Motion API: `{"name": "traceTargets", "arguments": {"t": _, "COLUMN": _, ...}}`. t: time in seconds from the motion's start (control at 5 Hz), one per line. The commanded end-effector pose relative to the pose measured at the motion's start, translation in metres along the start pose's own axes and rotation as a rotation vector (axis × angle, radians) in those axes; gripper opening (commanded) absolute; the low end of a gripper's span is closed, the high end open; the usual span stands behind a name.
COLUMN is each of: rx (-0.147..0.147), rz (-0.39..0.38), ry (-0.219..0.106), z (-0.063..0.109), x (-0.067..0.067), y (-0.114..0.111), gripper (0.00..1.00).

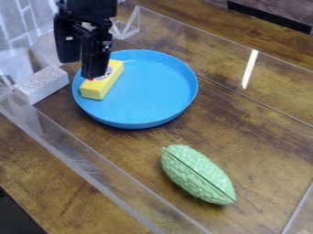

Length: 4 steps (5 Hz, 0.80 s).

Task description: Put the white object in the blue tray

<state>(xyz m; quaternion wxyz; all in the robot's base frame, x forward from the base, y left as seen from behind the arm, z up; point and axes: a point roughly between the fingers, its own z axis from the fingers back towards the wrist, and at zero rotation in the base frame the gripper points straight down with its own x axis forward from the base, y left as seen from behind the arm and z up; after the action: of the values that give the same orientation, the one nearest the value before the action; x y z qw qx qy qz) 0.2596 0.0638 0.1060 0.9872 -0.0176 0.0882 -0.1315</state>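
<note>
A small whitish-grey speckled block (40,83) lies on the wooden table (244,128), just outside the left rim of a round blue tray (159,91). Inside the tray, near its left edge, sits a yellow bar (101,84) with a red-and-white label. A black gripper (83,60) hangs pointing down above the tray's left rim, between block and bar, its fingers (95,57) spread wide and holding nothing. A green bumpy oval object (199,174) lies well apart, nearer the camera.
</note>
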Motion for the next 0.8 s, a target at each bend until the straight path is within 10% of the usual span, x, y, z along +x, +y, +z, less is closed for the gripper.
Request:
{"name": "traceTargets", "arguments": {"t": 0.0, "rx": 0.033, "rz": -0.003, "ry": -0.044, "z": 0.012, "x": 0.000, "y": 0.009, "gripper": 1.00}}
{"name": "traceTargets", "arguments": {"t": 0.6, "rx": 0.085, "rz": -0.083, "ry": -0.049, "z": 0.010, "x": 0.011, "y": 0.022, "gripper": 1.00}}
